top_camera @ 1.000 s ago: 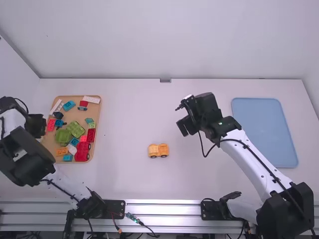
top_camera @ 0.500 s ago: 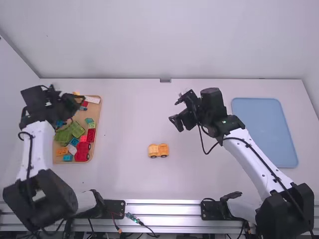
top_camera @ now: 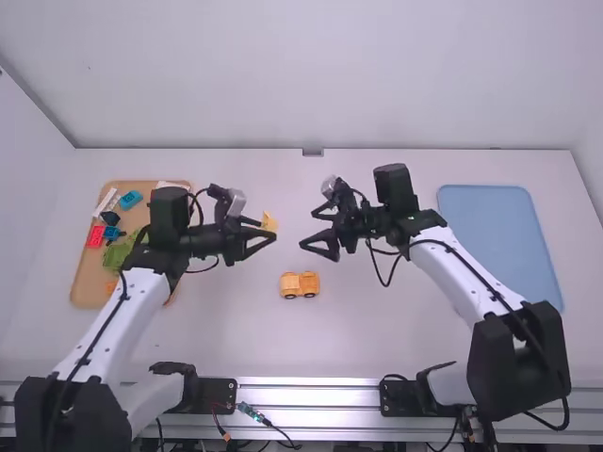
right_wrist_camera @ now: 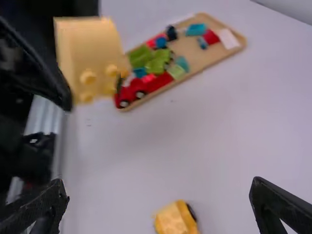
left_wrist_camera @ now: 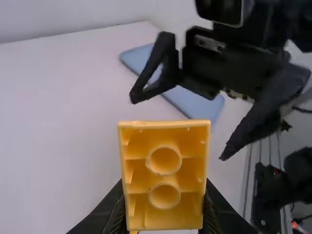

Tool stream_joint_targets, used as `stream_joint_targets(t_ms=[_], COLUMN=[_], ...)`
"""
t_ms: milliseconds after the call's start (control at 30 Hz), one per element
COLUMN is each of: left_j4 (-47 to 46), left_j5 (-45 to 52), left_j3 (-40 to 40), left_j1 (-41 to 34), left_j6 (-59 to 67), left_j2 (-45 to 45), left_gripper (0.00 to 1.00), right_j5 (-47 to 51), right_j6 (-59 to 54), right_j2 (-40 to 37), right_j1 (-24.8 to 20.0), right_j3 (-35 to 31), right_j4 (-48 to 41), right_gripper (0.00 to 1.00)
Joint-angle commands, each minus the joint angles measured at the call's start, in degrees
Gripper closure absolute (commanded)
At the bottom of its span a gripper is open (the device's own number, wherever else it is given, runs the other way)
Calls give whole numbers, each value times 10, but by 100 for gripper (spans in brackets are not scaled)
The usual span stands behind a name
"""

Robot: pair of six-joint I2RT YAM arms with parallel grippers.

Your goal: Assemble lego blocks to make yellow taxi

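Yellow block is clamped between the two fingers of the left claw, and it is raised over the bench. In the left wrist view, the fingers press it from its two sides, and its hollow side, with two round tubes inside, is turned to the camera. The right wrist view shows the round studs on another side of this block.

Right claw has its fingers wide apart, with nothing between them. It is opposite the left claw; the two claws point toward each other, with the yellow block at the left one, near the open fingers but not touching them.

Below the claws, the yellow car base stands upright on its black wheels on the bench, apart from both claws. Seen from the high view, it is between them from left to right, but closer to the arm bases. At the left side of the bench lies a tan tray with coloured blocks, and at the right side a blue tray.
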Motion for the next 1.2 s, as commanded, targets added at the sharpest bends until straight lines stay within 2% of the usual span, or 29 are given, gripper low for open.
stream_joint_targets(t_ms=[0, 33, 167, 200, 233, 367, 467, 900, 967, 1067, 1167], left_j4=[38, 42, 169, 176, 228, 330, 384, 399, 405, 403, 409], left_j5=[50, 54, 142, 142, 132, 90, 91, 64, 64, 52, 52], left_j3=[-22, -23, -72, -74, -90, -118, -133, -134, -134, -134, -134], left_j1=[1, 0, -8, -9, -15, -32, -43, -51, -54, -51, -54], left_j6=[16, 16, 2, -3, -49, -137, -165, -160, -158, -156, -161], left_j2=[-6, -6, -5, -5, -5, -5, -5, -5, -5, -5, -5], left_gripper=[99, 99, 99, 98, 99, 98, 99, 99, 99, 99, 99], right_j5=[-169, -173, -240, -243, -247, -257, -238, -160, -163, -165, -165], right_j6=[-49, -50, -85, -87, -87, -82, -31, 166, 196, 218, 231], right_j2=[8, 9, 21, 22, 25, 30, 30, 38, 46, 57, 67], right_j1=[-22, -23, -26, -26, -23, -9, 4, 55, 61, 61, 61], right_j3=[5, 5, 6, 6, 6, 6, 6, 6, 6, 6, 6], right_j4=[-1, -1, 0, 0, 4, 41, 87, 233, 262, 287, 298], right_gripper=[1, 1, 1, 1, 1, 1, 1, 7, 14, 16, 26])
